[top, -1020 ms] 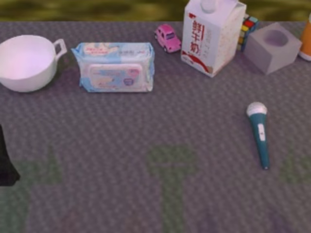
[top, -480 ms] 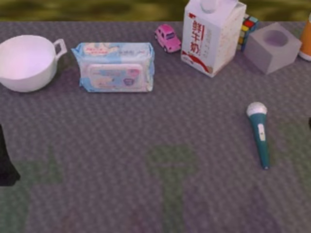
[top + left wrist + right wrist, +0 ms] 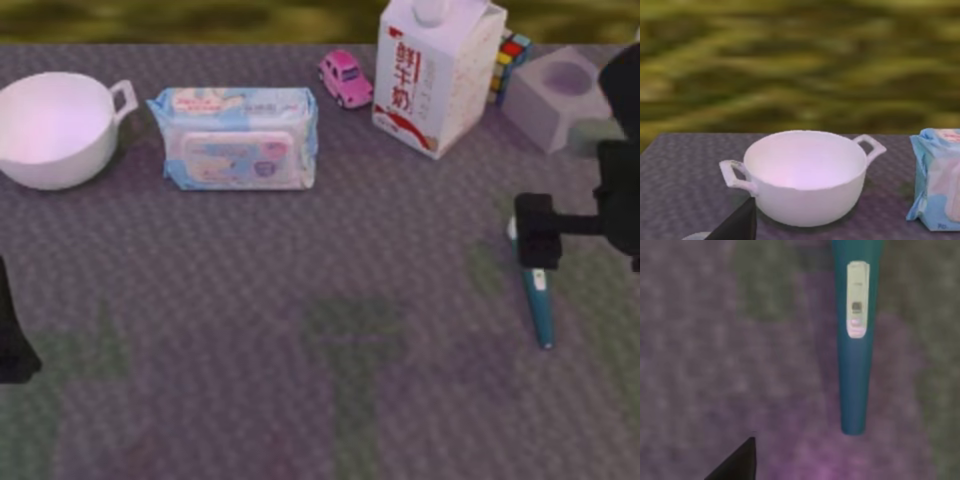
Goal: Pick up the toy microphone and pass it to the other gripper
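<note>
The toy microphone [image 3: 540, 305] lies flat on the table's right side, its teal handle pointing toward the front edge. Its white head is hidden under my right gripper [image 3: 537, 240], which hovers above it on the black arm reaching in from the right. In the right wrist view the handle with its white button strip [image 3: 855, 340] lies on the mat. One black fingertip [image 3: 747, 452] shows off to the side, with nothing beside it. The other gripper, my left one [image 3: 12, 340], is parked at the left edge.
Along the back stand a white two-handled bowl [image 3: 55, 128], a pack of wipes [image 3: 238, 137], a pink toy car [image 3: 345, 78], a milk carton [image 3: 435, 75], a colour cube [image 3: 512, 55] and a grey block [image 3: 555, 95]. The bowl [image 3: 805, 175] sits low in the left wrist view.
My right arm has come in from the right edge and now hangs over the microphone's head. The microphone has not moved, nor has the left arm.
</note>
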Robot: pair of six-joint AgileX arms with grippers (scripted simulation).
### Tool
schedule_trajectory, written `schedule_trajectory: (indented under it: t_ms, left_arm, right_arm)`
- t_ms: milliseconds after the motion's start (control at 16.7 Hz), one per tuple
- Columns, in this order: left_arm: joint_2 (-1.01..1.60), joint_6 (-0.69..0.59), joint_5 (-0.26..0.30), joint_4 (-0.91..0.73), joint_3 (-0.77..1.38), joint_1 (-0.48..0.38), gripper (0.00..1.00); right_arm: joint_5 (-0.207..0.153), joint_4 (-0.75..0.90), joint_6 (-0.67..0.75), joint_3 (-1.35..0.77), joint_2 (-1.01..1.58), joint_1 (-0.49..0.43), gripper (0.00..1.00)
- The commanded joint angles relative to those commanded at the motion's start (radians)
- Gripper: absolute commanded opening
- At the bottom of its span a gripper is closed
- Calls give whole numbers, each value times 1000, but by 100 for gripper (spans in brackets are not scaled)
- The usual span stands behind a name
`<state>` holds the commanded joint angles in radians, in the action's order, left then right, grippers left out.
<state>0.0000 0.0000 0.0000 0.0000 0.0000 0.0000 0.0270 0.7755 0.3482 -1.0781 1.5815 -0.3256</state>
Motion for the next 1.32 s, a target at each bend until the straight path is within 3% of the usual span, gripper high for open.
schedule_trajectory:
  t_ms: [300, 660, 1320]
  left_arm:
    - [0, 0, 0, 0, 0, 0, 100]
    - [0, 0, 0, 0, 0, 0, 100]
    - [0, 0, 0, 0, 0, 0, 100]
  right_arm:
    - [11, 122, 46, -132, 201, -43, 100]
    - [11, 124, 47, -134, 212, -40, 100]
    - [12, -238, 42, 8, 433, -35, 100]
